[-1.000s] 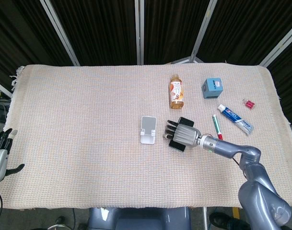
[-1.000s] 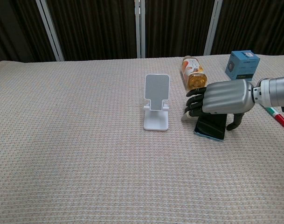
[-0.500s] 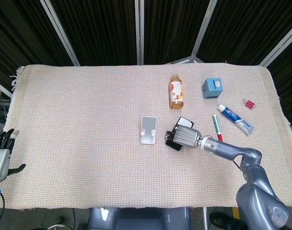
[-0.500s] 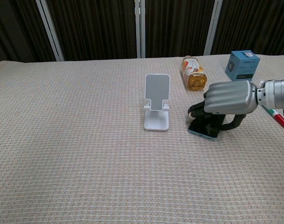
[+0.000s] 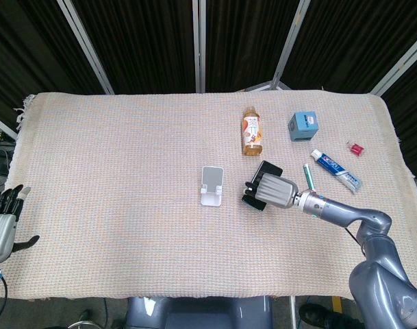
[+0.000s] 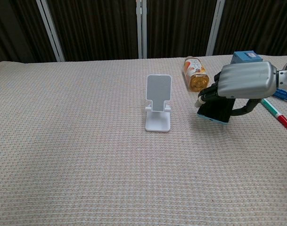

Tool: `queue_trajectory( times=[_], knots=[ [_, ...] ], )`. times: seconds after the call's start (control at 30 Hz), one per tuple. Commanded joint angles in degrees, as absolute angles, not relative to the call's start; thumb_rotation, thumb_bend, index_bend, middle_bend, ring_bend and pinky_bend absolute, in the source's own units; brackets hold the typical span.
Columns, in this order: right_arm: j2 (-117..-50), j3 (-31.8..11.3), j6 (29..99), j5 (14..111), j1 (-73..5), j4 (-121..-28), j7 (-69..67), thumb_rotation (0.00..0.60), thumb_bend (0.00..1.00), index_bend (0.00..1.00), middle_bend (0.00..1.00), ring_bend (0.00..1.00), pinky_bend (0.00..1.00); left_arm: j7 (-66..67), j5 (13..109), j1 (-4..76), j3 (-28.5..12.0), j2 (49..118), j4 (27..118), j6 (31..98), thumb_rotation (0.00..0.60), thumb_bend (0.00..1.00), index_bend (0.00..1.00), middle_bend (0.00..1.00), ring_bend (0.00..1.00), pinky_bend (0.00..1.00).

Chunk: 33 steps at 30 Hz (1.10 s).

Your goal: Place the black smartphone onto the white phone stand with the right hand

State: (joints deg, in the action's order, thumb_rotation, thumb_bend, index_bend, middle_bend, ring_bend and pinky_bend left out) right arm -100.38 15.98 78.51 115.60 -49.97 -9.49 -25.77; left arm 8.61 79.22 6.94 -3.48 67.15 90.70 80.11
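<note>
My right hand (image 5: 276, 190) (image 6: 244, 80) grips the black smartphone (image 5: 266, 168) (image 6: 216, 110) and holds it just above the cloth, to the right of the white phone stand (image 5: 211, 185) (image 6: 158, 108). The phone tilts, its lower edge hanging close to the cloth. The stand is upright with nothing on its backplate. A hand's width of cloth separates phone and stand. My left hand (image 5: 1, 223) rests off the table's left front corner, fingers apart, holding nothing.
An amber drink bottle (image 5: 252, 131) (image 6: 194, 73) lies behind the phone. A blue box (image 5: 302, 126) (image 6: 246, 57), a toothpaste tube (image 5: 336, 171), a red-green pen (image 5: 307, 176) (image 6: 276, 113) and a small red item (image 5: 356, 147) lie to the right. A woven cloth (image 5: 126, 171) covers the table.
My right hand closed around the phone on the cloth, then lifted it and drew it slightly right and back. The stand and my left hand stayed put.
</note>
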Motion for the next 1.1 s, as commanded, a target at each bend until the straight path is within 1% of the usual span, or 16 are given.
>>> queue_trajectory(
  times=[0.03, 0.27, 0.4, 0.53, 0.6, 0.9, 1.1],
  knots=[
    [-98.19, 15.31, 82.11, 114.50, -49.89, -11.15, -21.41, 0.600, 0.28, 0.62, 0.61, 0.57, 0.51, 7.76, 79.62, 6.89, -3.33, 66.68, 90.99, 80.19, 0.600, 0.00, 0.00, 0.00, 0.00, 0.00],
    [-94.74, 14.47, 88.38, 114.15, -52.15, -14.81, -6.98, 0.600, 0.28, 0.61, 0.60, 0.57, 0.52, 6.15, 80.43, 7.05, -3.08, 65.93, 91.52, 79.97, 0.600, 0.00, 0.00, 0.00, 0.00, 0.00],
    [-93.70, 13.11, 88.70, 113.68, -54.91, -18.09, 2.40, 0.600, 0.28, 0.60, 0.60, 0.56, 0.52, 5.56, 80.76, 7.29, -2.96, 65.66, 91.78, 79.60, 0.600, 0.00, 0.00, 0.00, 0.00, 0.00],
    [-93.21, 12.13, 87.67, 113.52, -57.27, -22.13, 8.44, 0.600, 0.28, 0.60, 0.59, 0.56, 0.52, 5.27, 80.71, 7.53, -2.97, 65.57, 91.83, 79.18, 0.600, 0.00, 0.00, 0.00, 0.00, 0.00],
    [-92.90, 11.58, 86.52, 113.48, -58.62, -24.86, 11.68, 0.600, 0.28, 0.59, 0.58, 0.56, 0.52, 5.12, 80.47, 7.67, -3.01, 65.56, 91.76, 78.83, 0.600, 0.00, 0.00, 0.00, 0.00, 0.00],
    [-91.42, 8.25, 76.26, 113.02, -64.88, -39.76, 27.90, 0.600, 0.28, 0.58, 0.58, 0.56, 0.52, 3.13, 79.02, 7.97, -3.43, 65.04, 90.99, 77.64, 0.600, 0.00, 0.00, 0.00, 0.00, 0.00],
    [-91.11, 5.87, 66.28, 111.48, -67.32, -48.21, 39.24, 0.600, 0.28, 0.58, 0.58, 0.56, 0.52, 1.29, 78.54, 7.85, -3.50, 64.39, 90.21, 77.28, 0.600, 0.00, 0.00, 0.00, 0.00, 0.00]
  ],
)
